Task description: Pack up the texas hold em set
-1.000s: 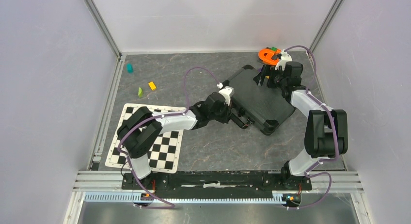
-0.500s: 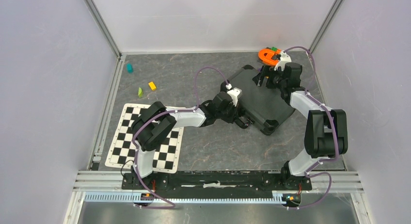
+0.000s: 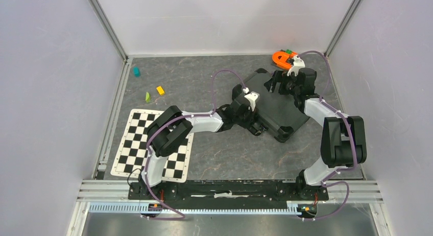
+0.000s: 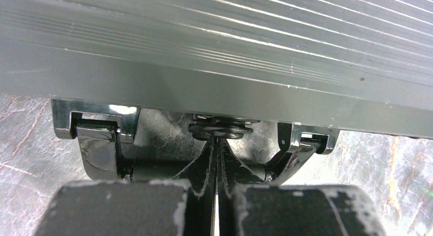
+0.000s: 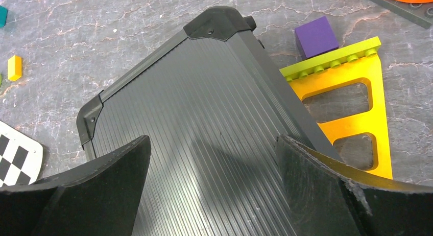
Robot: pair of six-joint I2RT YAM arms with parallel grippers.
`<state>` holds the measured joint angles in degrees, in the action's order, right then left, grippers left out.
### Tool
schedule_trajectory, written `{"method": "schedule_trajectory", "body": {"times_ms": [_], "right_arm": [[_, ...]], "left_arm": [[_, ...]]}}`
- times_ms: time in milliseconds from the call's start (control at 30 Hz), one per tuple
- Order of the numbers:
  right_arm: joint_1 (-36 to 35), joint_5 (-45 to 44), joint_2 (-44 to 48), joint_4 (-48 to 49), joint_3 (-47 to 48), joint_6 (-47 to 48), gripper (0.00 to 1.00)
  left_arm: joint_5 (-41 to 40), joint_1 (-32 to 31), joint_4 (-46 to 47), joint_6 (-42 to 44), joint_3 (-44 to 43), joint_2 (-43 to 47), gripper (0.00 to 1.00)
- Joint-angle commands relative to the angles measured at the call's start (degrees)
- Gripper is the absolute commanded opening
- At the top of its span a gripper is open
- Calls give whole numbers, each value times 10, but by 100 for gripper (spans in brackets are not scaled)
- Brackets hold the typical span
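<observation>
The black ribbed briefcase (image 3: 278,107) lies closed and flat on the table. No chips, cards or dice show. My left gripper (image 3: 254,116) is shut at the case's front side. In the left wrist view its tips (image 4: 218,143) touch a small black round fitting (image 4: 220,130) between the two chrome latches (image 4: 97,124) (image 4: 307,138), under the case wall (image 4: 214,52). My right gripper (image 3: 279,86) is open and empty, over the far end of the lid (image 5: 204,93), with its fingers (image 5: 102,190) wide apart.
A yellow plastic frame (image 5: 352,108) and a purple block (image 5: 315,37) lie against the case's far-right side, with an orange toy (image 3: 282,57) behind. The checkered mat (image 3: 153,144) is at the left. Small coloured blocks (image 3: 160,90) lie at the far left.
My left arm has swung right and forward, bringing its shut gripper up against the case's front side. My right gripper has shifted slightly left over the lid. The case looks unmoved.
</observation>
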<state>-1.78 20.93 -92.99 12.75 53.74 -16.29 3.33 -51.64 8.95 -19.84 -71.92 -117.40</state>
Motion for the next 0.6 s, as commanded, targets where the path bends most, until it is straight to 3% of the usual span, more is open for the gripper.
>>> {"method": "schedule_trajectory", "body": {"times_ms": [0, 233, 433, 567], "right_arm": [[-10, 3, -32, -184, -59, -31, 98], [-13, 2, -26, -184, -61, -32, 98], [-14, -3, -23, -190, -63, -27, 98], [-17, -3, -23, -185, -68, -30, 98]], "left_arm": [[-113, -1, -68, 38, -23, -41, 2], [-142, -3, -153, 108, -85, -63, 2], [-165, -11, -174, 175, -114, -78, 2], [-136, -11, -137, 180, -99, -83, 2]]}}
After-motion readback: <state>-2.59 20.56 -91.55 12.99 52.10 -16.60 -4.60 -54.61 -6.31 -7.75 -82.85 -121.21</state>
